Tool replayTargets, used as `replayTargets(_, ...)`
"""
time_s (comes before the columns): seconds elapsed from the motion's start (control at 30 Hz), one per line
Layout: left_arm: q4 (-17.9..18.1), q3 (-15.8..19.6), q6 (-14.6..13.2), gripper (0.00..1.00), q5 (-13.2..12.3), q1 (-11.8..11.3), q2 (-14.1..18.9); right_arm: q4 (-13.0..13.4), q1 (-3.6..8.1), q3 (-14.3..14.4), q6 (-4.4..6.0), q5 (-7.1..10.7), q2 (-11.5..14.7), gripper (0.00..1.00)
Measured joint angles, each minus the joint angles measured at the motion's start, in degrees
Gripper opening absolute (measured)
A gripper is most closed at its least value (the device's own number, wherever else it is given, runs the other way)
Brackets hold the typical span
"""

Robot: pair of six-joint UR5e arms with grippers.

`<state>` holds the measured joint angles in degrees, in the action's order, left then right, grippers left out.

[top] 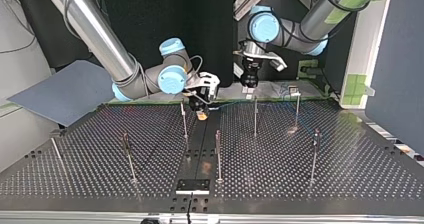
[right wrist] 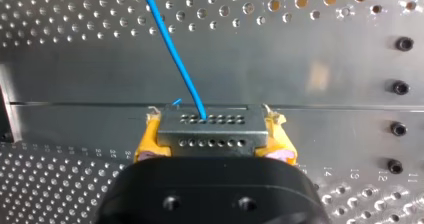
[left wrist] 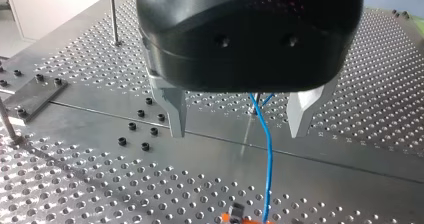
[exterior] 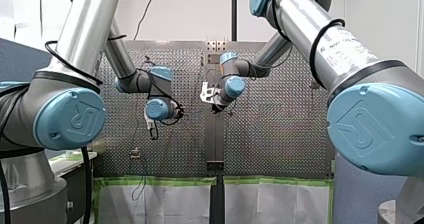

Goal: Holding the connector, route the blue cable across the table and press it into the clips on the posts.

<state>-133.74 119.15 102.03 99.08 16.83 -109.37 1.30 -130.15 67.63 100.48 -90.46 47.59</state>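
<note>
- Across perforated table (top: 325, 154): thin posts (top: 255, 116) standing upright, well apart.
- Left of middle (top view): right gripper (top: 201, 113), yellow pads (right wrist: 145, 146) clamped on connector (right wrist: 211, 130), near far edge.
- Out of connector: blue cable (right wrist: 172, 51), slanting away over bare central strip.
- Right of it: left gripper (left wrist: 237, 131), metal fingers (left wrist: 175, 111) spread, cable hanging between them, touching neither.
</note>
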Motion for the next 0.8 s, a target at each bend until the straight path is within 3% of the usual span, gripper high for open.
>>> replayTargets(0.17, -2.65, -2.50, -0.27, 1.00, 2.89, 0.89, -0.69, 0.03, 0.00, 0.00, -0.06, 0.08, 0.00, 0.00)
replayTargets(0.4, -6.17, -6.45, -1.23, 1.00, 6.39, 1.38, -4.06, 0.02, 0.12, 0.02, -0.10, 0.30, 0.06, 0.00)
replayTargets(0.8, -5.22, -9.83, -1.01, 1.00, 6.95, 2.41, -6.75, 0.02, 0.24, 0.04, -0.08, 0.42, 0.09, 0.00)
